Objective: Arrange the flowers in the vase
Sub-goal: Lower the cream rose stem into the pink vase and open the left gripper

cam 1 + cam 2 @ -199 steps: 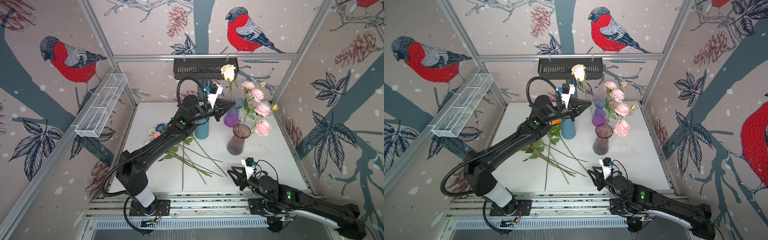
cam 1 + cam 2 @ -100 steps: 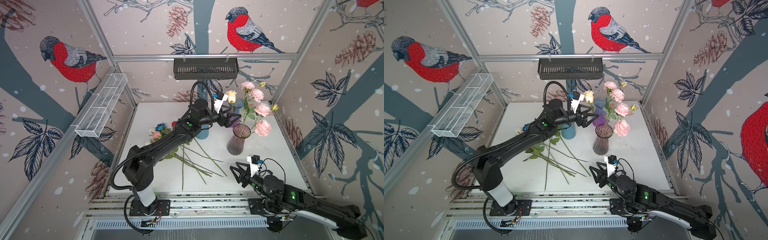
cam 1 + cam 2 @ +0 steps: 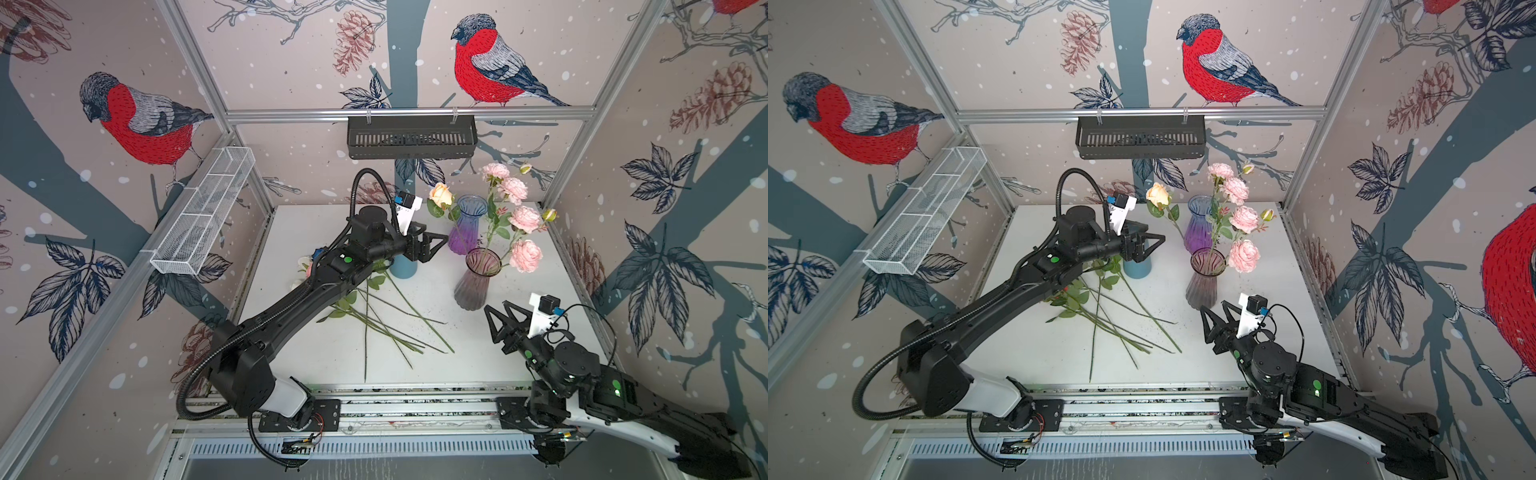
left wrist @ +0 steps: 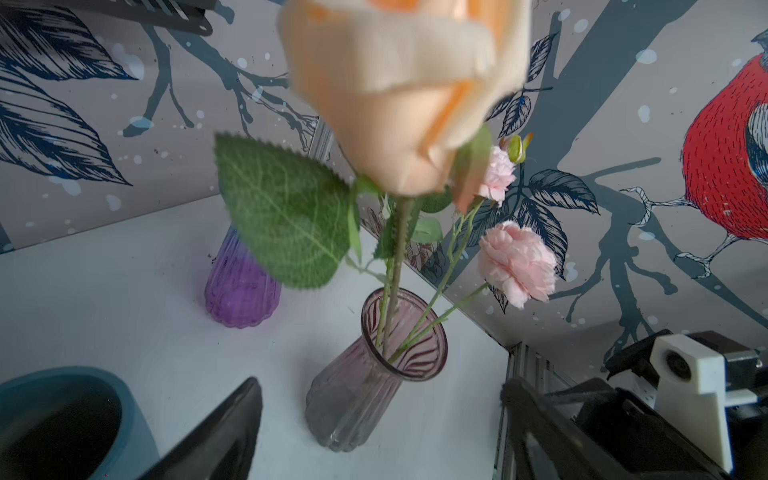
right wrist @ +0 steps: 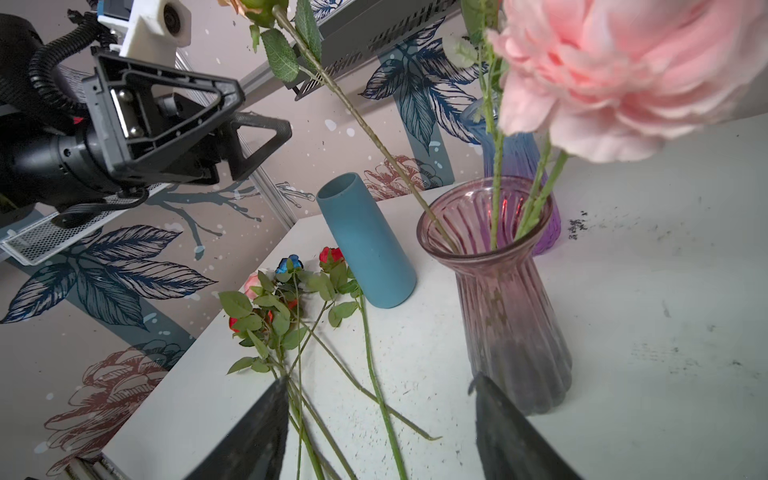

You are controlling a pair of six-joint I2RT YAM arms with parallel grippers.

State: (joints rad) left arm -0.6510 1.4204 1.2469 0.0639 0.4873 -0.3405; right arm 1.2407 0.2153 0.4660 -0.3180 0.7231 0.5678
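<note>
Left arm level, tool [image 3: 436,244] spread clear of rose [image 3: 441,194]; right tool [image 3: 496,307] low, spread, empty; wrist views show rose in vase [image 5: 511,316].

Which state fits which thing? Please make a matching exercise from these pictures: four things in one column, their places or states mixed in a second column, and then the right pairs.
Things
1. cream rose
2. red rose
3. blue vase
4. left end effector

States
A. lying on the table
B. open, holding nothing
C. stem in the pink vase
D. upright, no flower in it

Pairs: 1-C, 2-A, 3-D, 4-B
</note>
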